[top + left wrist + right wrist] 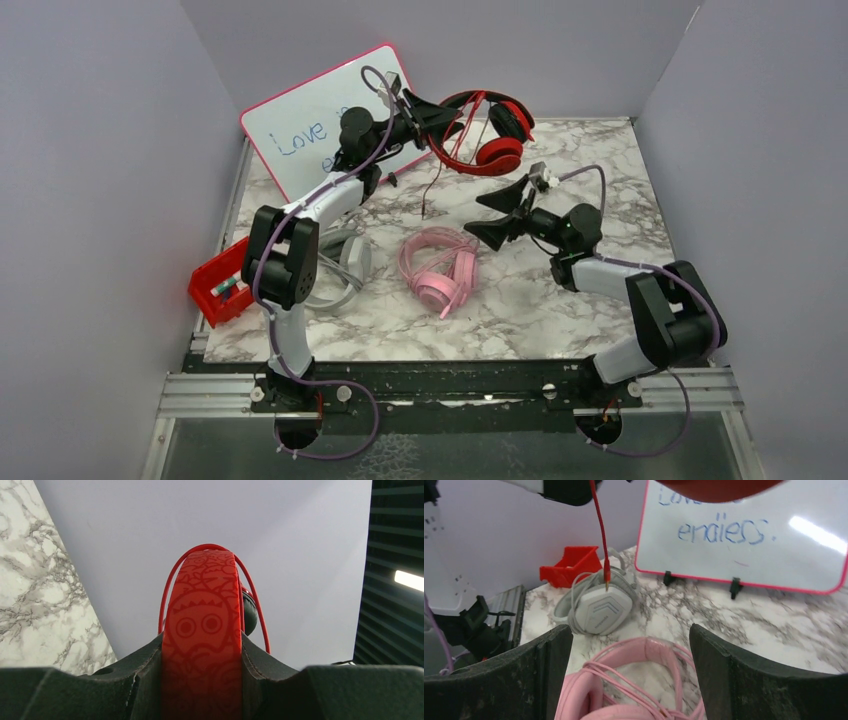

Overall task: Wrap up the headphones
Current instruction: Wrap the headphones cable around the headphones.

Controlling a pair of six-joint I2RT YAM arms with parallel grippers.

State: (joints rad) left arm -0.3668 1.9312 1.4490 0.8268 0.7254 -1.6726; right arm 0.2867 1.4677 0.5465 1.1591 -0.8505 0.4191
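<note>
From above, the left arm reached far out toward the back of the table (600, 290). The left gripper (438, 110) was closed tight on the band of the red headphones (495, 135). It held them up in the air beside the whiteboard (300, 130). Their red cable (432, 185) hung down loose. The right arm was bent at the elbow. The right gripper (497, 213) pointed left with its fingers wide apart and held nothing. It hung near the pink headphones (438, 265), which lay in the middle of the table. The grey headphones (350, 262) lay further left, partly hidden behind the left arm, close to a red bin (220, 285).

In the left wrist view, the two dark fingers (135, 680) squeezed the red band from both sides. The band had a funny face drawn on it. The thin cable looped over its top.

In the right wrist view, the fingers (734, 680) stood far apart. The pink headphones lay low between them, with their cable piled on top. The red cable's plug dangled in the air in front of the grey headphones.
</note>
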